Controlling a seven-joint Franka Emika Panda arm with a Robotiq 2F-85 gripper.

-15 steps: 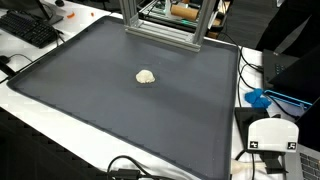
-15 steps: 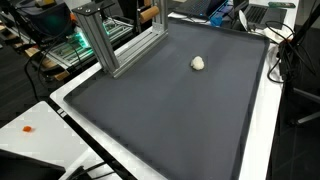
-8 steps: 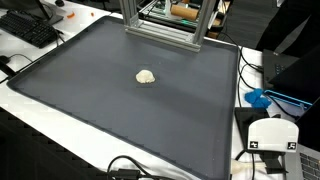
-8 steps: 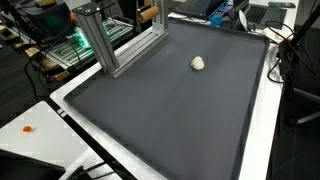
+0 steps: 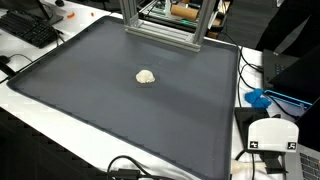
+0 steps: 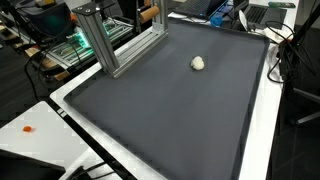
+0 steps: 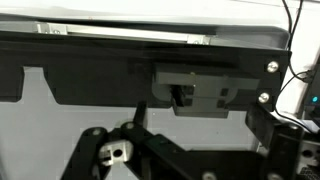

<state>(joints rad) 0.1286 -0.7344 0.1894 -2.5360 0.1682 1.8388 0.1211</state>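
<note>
A small whitish crumpled lump lies alone on a large dark grey mat; both also show in the other exterior view, the lump toward the far side of the mat. The arm and gripper appear in neither exterior view. In the wrist view the gripper shows only as black finger linkages at the lower left and lower right, spread wide with nothing between them. It faces a black mount with screws over a pale surface. The lump is out of the wrist view.
An aluminium frame stands at the mat's back edge and also shows in an exterior view. A black keyboard, a blue object, a white device and cables lie on the white table around the mat.
</note>
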